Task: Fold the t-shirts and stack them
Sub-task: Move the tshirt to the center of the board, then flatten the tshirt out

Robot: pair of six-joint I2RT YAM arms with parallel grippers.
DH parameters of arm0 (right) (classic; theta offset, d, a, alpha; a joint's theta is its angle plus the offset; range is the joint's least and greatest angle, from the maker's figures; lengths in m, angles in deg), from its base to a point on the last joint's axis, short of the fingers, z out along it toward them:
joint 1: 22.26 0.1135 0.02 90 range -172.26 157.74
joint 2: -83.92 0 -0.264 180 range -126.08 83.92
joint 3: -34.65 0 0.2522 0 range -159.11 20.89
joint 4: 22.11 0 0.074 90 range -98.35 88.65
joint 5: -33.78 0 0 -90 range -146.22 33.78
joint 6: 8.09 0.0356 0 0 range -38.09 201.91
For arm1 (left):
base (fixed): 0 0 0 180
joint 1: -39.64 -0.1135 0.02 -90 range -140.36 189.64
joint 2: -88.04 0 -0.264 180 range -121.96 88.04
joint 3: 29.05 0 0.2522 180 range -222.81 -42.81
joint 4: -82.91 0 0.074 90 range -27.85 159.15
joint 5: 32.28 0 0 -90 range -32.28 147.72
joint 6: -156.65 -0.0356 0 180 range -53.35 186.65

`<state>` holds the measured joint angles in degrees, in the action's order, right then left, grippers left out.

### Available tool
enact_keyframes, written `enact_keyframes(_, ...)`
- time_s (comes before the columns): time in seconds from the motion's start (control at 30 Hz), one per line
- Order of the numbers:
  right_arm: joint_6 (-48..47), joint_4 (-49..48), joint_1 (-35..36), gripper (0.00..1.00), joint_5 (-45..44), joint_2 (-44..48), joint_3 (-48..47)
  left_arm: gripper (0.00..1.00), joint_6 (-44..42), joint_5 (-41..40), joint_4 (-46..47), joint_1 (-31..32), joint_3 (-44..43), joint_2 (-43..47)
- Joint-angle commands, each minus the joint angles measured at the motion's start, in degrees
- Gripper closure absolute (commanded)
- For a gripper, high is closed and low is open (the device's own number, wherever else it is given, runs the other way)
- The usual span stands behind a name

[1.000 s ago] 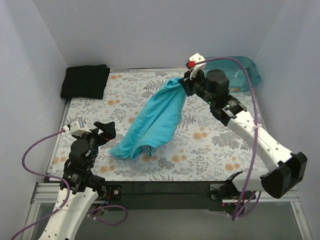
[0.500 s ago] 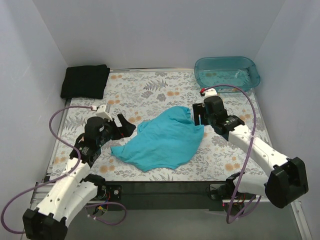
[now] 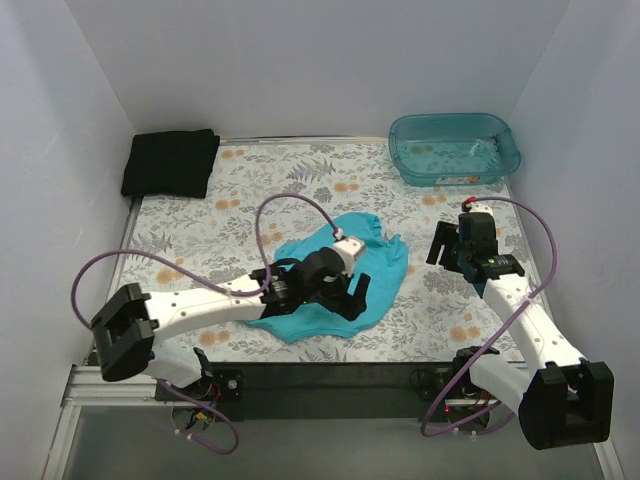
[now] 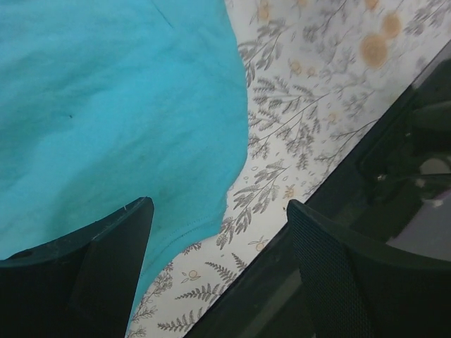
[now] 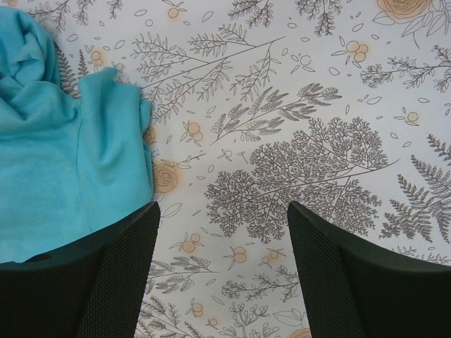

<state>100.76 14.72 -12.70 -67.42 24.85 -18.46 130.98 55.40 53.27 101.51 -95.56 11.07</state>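
The turquoise t-shirt (image 3: 385, 258) lies crumpled on the floral table cloth near the middle. The black t-shirt (image 3: 170, 162) sits folded at the back left corner. My left gripper (image 3: 352, 297) reaches across over the teal shirt's near right edge. In the left wrist view its jaws (image 4: 218, 206) stand open above the shirt's hem (image 4: 106, 105), with nothing between them. My right gripper (image 3: 443, 250) hovers just right of the shirt. It is open over bare cloth (image 5: 222, 208), and the teal shirt (image 5: 56, 155) is at its left finger.
A translucent teal plastic tub (image 3: 455, 148) stands at the back right. The black front rail of the table (image 4: 394, 162) runs close under the left gripper. White walls close in the left, back and right sides.
The right gripper let go of the lifted teal shirt, which dropped flat, and the arm drew back to the right. The left arm swung across onto the shirt's near edge.
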Motion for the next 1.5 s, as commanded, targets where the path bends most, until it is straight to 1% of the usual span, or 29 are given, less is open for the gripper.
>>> enact_keyframes(0.0, 4.0, -0.7, -0.9, 0.34, 3.1, 2.7, 1.4, 0.30, -4.4, -8.5, -0.4, 4.4, -4.9, -6.2)
enact_keyframes(0.03, 4.3, -0.8, -0.9, 0.34, 3.5, 3.3, 2.0, 0.30, -4.9, -8.9, -0.1, 6.3, -5.8, -8.0)
enact_keyframes(0.07, 5.0, -0.8, -1.0, 0.34, 4.1, 3.6, 3.0, 0.30, -6.4, -9.4, 0.0, 7.2, -6.7, -11.6)
enact_keyframes(0.13, 5.3, -0.9, -1.0, 0.34, 4.7, 4.3, 4.2, 0.31, -7.6, -11.9, -0.1, 9.6, -9.6, -14.6)
enact_keyframes(0.17, 5.5, -1.0, -1.0, 0.34, 5.5, 4.6, 4.6, 0.31, -8.4, -12.4, 0.0, 10.2, -10.6, -17.7)
enact_keyframes(0.23, 6.0, -1.2, -1.0, 0.34, 6.0, 5.3, 6.0, 0.32, -9.8, -13.5, 0.0, 11.7, -12.9, -20.4)
enact_keyframes(0.3, 6.2, -1.3, -1.0, 0.34, 6.2, 6.0, 7.0, 0.36, -10.6, -13.8, -0.3, 12.4, -14.0, -23.9)
enact_keyframes(0.33, 6.2, -1.4, -1.0, 0.34, 6.1, 6.7, 7.3, 0.39, -11.1, -14.2, -0.4, 12.9, -14.4, -25.0)
enact_keyframes(0.53, 5.7, -1.5, -1.0, 0.34, 5.9, 8.8, 8.2, 0.43, -11.2, -16.7, -1.8, 13.3, -16.2, -30.7)
enact_keyframes(0.57, 5.6, -1.5, -1.0, 0.34, 6.1, 9.0, 8.4, 0.47, -11.1, -17.4, -2.3, 13.3, -16.2, -31.1)
enact_keyframes(0.63, 5.5, -1.8, -1.0, 0.35, 6.5, 9.1, 8.8, 0.49, -10.2, -18.3, -2.9, 13.2, -16.3, -32.0)
enact_keyframes(0.67, 5.5, -1.9, -1.0, 0.35, 6.6, 9.1, 8.9, 0.56, -9.8, -18.5, -3.0, 13.2, -16.3, -32.3)
enact_keyframes(0.7, 5.5, -2.3, -1.0, 0.34, 7.0, 9.1, 9.1, 0.58, -9.7, -18.6, -3.1, 13.3, -16.4, -32.5)
enact_keyframes(0.77, 5.6, -3.0, -1.0, 0.34, 8.6, 9.0, 9.7, 0.69, -9.4, -19.0, -3.5, 13.2, -16.5, -32.6)
enact_keyframes(0.8, 5.6, -3.3, -1.0, 0.35, 9.1, 8.8, 9.8, 0.87, -9.1, -19.4, -3.8, 13.2, -16.7, -32.5)
enact_keyframes(0.87, 5.6, -4.0, -1.0, 0.35, 10.4, 8.4, 10.0, 0.99, -8.7, -21.7, -5.3, 13.2, -17.4, -31.1)
enact_keyframes(0.93, 5.1, -4.7, -1.0, 0.35, 10.8, 7.8, 9.9, 1.00, -8.8, -24.1, -6.5, 12.8, -18.5, -29.3)
enact_keyframes(0.97, 4.8, -4.8, -1.0, 0.35, 12.8, 7.7, 9.7, 1.00, -8.6, -24.6, -8.6, 12.3, -19.1, -28.1)
enact_keyframes(1.07, 3.8, -5.6, -1.0, 0.35, 14.4, 7.3, 9.5, 1.00, -7.9, -25.5, -13.4, 8.8, -22.0, -21.8)
enact_keyframes(1.1, 3.2, -5.8, -1.0, 0.35, 15.0, 7.2, 9.3, 1.00, -7.7, -25.5, -14.6, 5.8, -22.8, -17.8)
enact_keyframes(1.2, 2.2, -7.2, -0.9, 0.36, 17.8, 7.3, 9.1, 1.00, -7.5, -23.6, -18.0, -0.5, -24.1, -11.1)
enact_keyframes(1.23, 1.5, -7.9, -0.9, 0.36, 19.7, 7.2, 9.1, 1.00, -8.1, -22.8, -18.4, -5.0, -24.2, -6.8)
enact_keyframes(1.3, 1.1, -10.3, -1.0, 0.38, 22.2, 6.1, 8.9, 1.00, -9.3, -21.3, -18.8, -8.9, -24.2, -3.2)
enact_keyframes(1.33, 1.0, -11.3, -0.9, 0.39, 25.1, 5.4, 8.6, 1.00, -10.2, -21.2, -18.9, -11.7, -24.3, -0.1)
enact_keyframes(1.37, 1.2, -13.3, -0.5, 0.41, 26.7, 3.6, 8.4, 1.00, -10.8, -21.1, -19.0, -13.5, -24.9, 1.0)
enact_keyframes(1.4, 1.6, -14.5, -0.5, 0.42, 27.8, 2.5, 8.2, 1.00, -11.1, -21.2, -19.0, -13.5, -25.2, 2.2)
enact_keyframes(1.47, 1.9, -16.5, 1.7, 0.44, 29.0, 0.2, 6.9, 1.00, -11.8, -21.6, -19.5, -15.6, -25.8, 4.0)
